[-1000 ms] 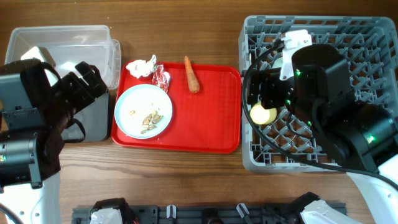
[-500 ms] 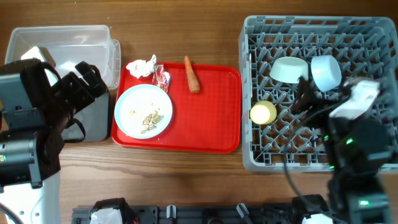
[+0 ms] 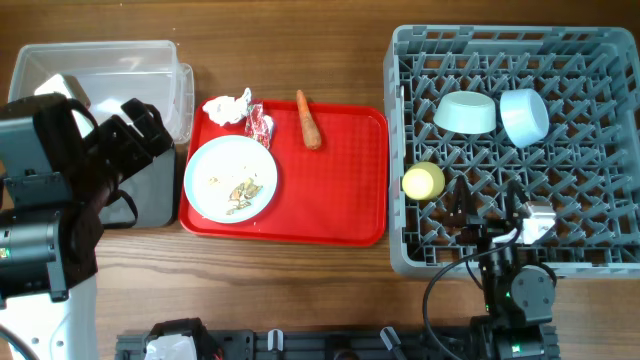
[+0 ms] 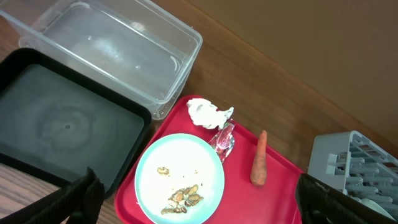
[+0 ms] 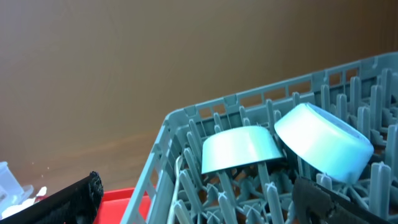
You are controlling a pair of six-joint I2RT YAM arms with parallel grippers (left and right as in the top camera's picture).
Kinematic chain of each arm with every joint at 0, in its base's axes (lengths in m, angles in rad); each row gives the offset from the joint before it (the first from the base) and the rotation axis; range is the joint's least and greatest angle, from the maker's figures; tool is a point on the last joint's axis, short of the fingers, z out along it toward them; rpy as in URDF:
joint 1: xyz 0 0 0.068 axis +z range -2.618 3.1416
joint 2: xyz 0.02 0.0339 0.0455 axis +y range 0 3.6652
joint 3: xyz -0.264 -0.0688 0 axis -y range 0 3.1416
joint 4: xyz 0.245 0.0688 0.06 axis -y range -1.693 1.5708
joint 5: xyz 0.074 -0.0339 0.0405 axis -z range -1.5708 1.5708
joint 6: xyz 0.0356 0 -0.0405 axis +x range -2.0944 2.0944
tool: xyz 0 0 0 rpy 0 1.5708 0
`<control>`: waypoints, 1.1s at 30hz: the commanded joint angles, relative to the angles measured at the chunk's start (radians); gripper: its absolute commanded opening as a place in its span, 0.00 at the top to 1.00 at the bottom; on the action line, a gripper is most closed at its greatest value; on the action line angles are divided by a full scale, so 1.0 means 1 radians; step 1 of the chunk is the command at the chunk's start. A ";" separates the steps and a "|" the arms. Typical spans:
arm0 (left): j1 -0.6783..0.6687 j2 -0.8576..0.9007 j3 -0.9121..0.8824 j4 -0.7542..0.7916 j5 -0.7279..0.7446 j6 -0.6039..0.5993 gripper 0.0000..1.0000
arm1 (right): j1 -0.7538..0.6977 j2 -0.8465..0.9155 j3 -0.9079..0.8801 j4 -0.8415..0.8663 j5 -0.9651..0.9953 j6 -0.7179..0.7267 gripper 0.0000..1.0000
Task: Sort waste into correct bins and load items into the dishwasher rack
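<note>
Orange carrot [image 3: 308,119], red tray [image 3: 340,200]

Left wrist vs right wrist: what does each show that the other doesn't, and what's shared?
Only left wrist: black tray, plate with scraps, wrapper, carrot.
Only right wrist: two pale bowls, in clear view in the rack.
Shared: a rack corner, the clear tub and the red tray. The napkin is plain in left wrist, and white bits at right wrist's left edge may be it.
</note>
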 commanded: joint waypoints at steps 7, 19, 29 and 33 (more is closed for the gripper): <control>0.005 0.000 0.003 0.002 0.008 0.008 0.00 | -0.002 0.000 -0.002 -0.021 -0.018 0.015 0.00; 0.001 0.007 -0.008 0.060 0.259 -0.127 0.00 | -0.002 0.000 -0.002 -0.021 -0.018 0.015 0.00; -0.322 0.481 -0.120 0.339 0.064 -0.088 0.23 | -0.002 0.000 -0.002 -0.021 -0.018 0.015 0.00; -0.408 0.681 -0.120 0.526 0.060 -0.082 0.20 | -0.002 0.000 -0.002 -0.021 -0.018 0.015 0.00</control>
